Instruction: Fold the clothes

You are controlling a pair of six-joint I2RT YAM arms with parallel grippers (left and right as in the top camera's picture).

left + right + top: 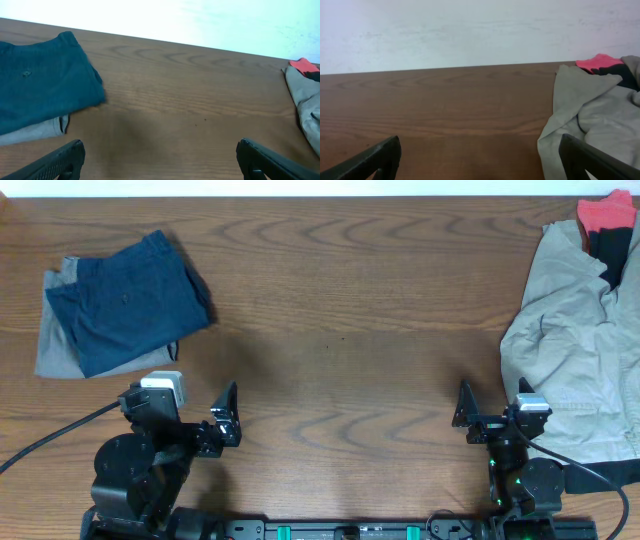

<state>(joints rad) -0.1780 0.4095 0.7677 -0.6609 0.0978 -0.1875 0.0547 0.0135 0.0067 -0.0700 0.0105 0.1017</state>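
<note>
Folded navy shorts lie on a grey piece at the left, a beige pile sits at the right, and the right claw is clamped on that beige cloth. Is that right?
Not quite. The right claw is open and grips nothing; the beige pile just lies beside it, as the overhead view shows. The navy shorts do lie folded on the grey piece at the left.

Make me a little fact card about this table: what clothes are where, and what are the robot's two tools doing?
Table: brown wood
Left side: folded blue shorts lying on top of a grey piece
Right side: crumpled beige piece
Far right corner: red piece and black piece, by the beige one
Left tool: open, holding nothing
Right tool: open, holding nothing
Left to fold: probably the beige pile
</note>
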